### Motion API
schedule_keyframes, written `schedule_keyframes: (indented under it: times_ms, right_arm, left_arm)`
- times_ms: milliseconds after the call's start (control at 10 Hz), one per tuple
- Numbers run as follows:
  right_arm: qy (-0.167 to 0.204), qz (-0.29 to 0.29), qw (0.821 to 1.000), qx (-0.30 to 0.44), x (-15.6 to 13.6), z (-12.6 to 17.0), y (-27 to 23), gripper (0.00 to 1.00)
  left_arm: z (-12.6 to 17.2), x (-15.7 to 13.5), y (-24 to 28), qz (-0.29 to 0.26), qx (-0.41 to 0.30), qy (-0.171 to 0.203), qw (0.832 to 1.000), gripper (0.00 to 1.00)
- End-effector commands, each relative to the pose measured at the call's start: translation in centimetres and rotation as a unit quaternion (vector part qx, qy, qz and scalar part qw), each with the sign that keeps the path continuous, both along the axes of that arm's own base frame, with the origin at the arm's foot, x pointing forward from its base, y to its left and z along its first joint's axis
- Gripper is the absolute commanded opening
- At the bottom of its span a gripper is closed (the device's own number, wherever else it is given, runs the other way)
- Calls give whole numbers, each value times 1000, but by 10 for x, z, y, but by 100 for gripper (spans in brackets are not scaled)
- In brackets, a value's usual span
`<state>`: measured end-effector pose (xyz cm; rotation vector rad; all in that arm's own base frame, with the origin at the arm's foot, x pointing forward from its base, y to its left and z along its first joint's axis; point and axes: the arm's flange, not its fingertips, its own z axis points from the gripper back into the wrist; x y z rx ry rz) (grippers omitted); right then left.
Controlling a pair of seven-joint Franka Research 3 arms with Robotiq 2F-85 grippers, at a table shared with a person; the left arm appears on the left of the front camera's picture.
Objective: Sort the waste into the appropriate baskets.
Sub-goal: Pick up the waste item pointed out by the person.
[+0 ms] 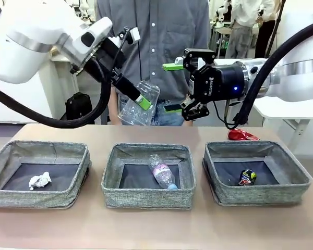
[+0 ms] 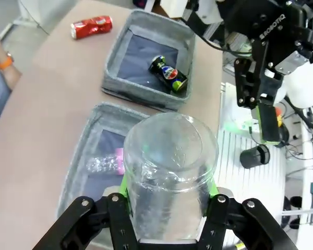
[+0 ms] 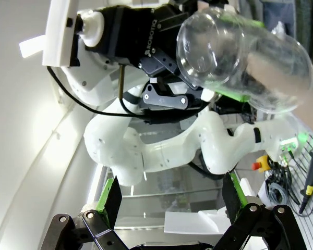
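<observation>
My left gripper is shut on a clear plastic cup, held tilted in the air above the far side of the middle basket. In the left wrist view the cup stands between my green pads. A clear water bottle lies in that basket. The left basket holds a crumpled white tissue, and the right basket holds a dark drink can. A crushed red can lies on the table behind the right basket. My right gripper hangs open and empty just right of the cup.
A person stands at the far side of the table, right behind the cup, with a hand and an orange wristband near the table edge. The three baskets line the near half of the tan table.
</observation>
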<state>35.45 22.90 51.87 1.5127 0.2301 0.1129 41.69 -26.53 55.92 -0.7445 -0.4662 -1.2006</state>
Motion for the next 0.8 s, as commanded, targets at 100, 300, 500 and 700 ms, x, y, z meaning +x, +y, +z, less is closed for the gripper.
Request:
schedule_keyframes:
  times_ms: [100,300,500,700]
  right_arm:
    - [-45,-67,984,-158,-34,38,-54,100]
    - [-53,-81,973,-209,-57,33,-113,100]
    - [-57,-97,970,-217,-85,34,-160,100]
    - [-68,-136,967,-203,-98,28,-187,100]
  left_arm:
    - [-11,0,-3,46,39,53,997,56]
    - [4,-6,-22,114,85,161,977,56]
    - [29,-6,-65,177,229,238,927,56]
    - [65,4,-108,261,336,201,882,56]
